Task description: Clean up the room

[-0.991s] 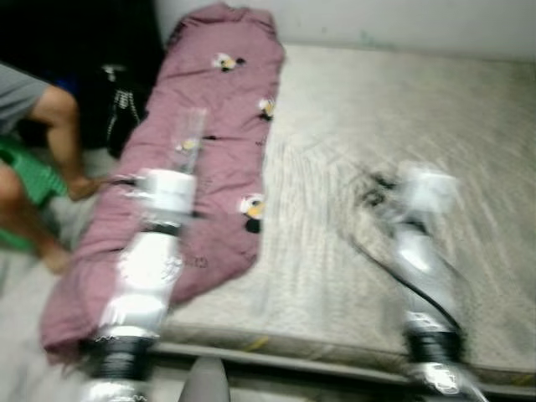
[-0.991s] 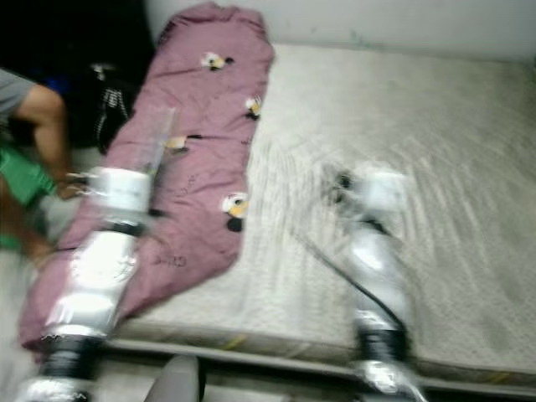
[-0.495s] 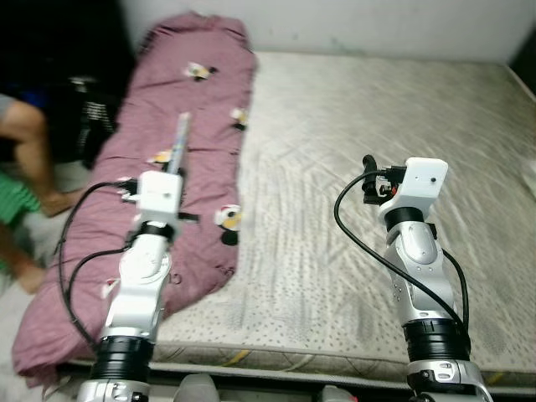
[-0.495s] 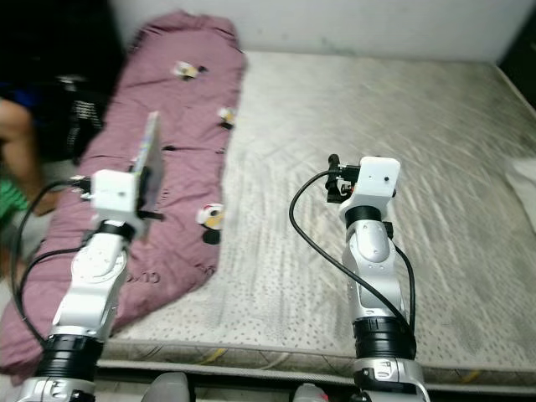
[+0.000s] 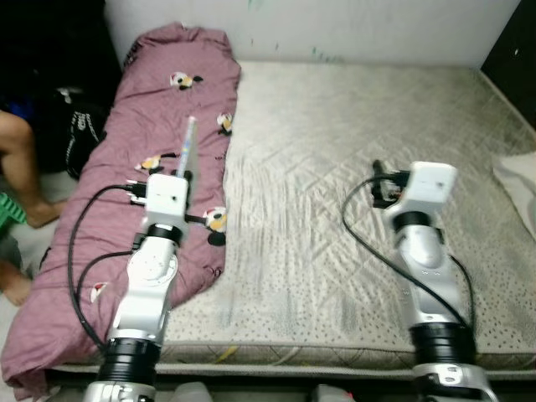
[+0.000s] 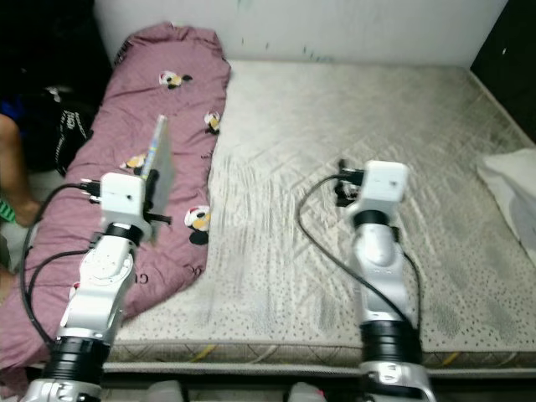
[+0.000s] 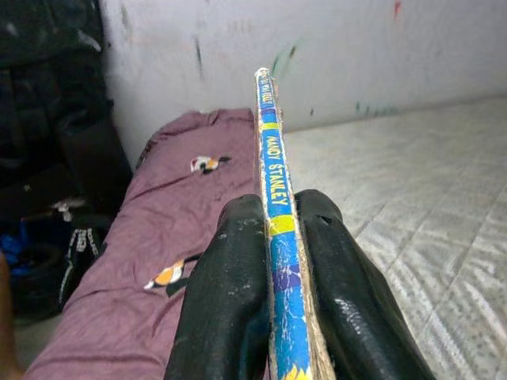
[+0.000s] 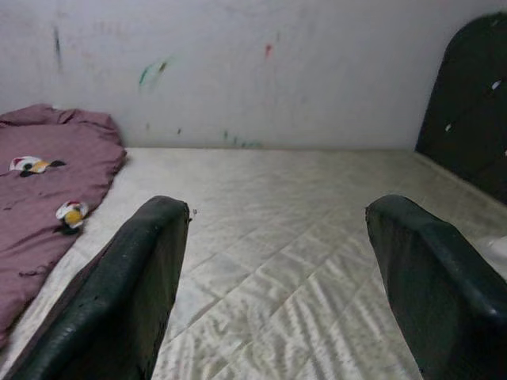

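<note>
My left gripper (image 7: 273,237) is shut on a thin book (image 7: 273,174) with a blue spine, held edge-up above the maroon blanket (image 5: 159,117). In the head views the thin book (image 5: 186,146) juts forward from the left wrist. My right gripper (image 8: 277,269) is open, with nothing between its fingers, and hovers over the bare grey mattress (image 5: 352,142). The maroon blanket, printed with cartoon figures, lies along the mattress's left side and hangs over its near edge.
A person's bare legs (image 5: 21,167) are at the far left beside dark bags (image 5: 71,126). A white cloth (image 5: 519,180) lies at the mattress's right edge. A white wall (image 5: 335,25) runs behind the bed, and a dark headboard (image 8: 467,119) stands at the right.
The camera has swung right, so the bed has shifted left and the blur has cleared. Both arms stay raised over the bed, the left still holding the book.
</note>
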